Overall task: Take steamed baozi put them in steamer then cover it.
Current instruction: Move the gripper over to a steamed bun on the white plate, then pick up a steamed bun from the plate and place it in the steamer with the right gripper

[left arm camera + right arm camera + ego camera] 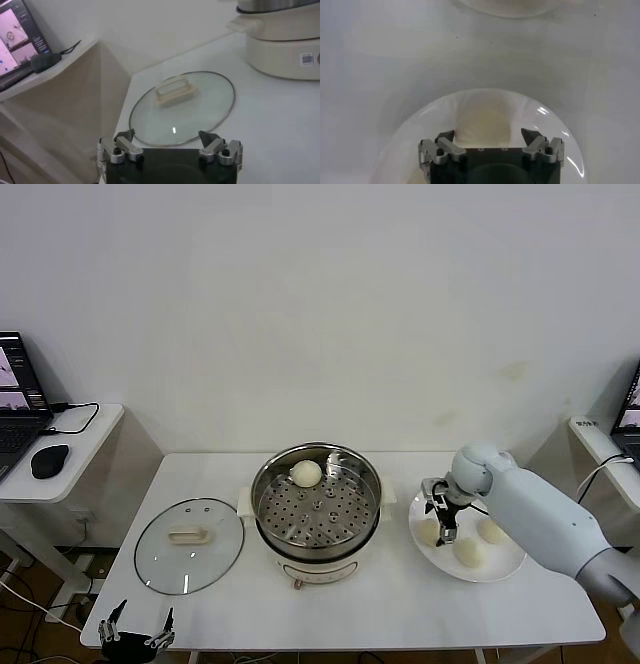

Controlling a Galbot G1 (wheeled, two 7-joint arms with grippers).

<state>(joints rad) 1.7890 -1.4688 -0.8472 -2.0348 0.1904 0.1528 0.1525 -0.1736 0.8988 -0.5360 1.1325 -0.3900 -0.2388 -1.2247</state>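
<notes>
Head view: one steamed baozi already on the perforated tray at the far side of the steamer, mid-tabletop. Three more baozi on the white plate just to the robot's right of the pot. Right gripper poised over the plate's left-hand bun, fingers apart, straddling it from above; contact not certain. Cover flat on the tabletop to the left of the steamer, handle up, untouched. Left gripper parked low at the near left edge of the tabletop, fingers spread, empty.

Left wrist view: cover right ahead of the left gripper, glass dome resting on the tabletop, cream handle upright. Steamer's white base beyond it. Fingers wide, well clear of the lid.

Right wrist view: right gripper directly above a bun on the plate, fingers open on either side, nothing clamped yet.

Progress, judged from the layout: about a quarter of the loading done. Left: three buns to carry over, then the cover onto the pot.
</notes>
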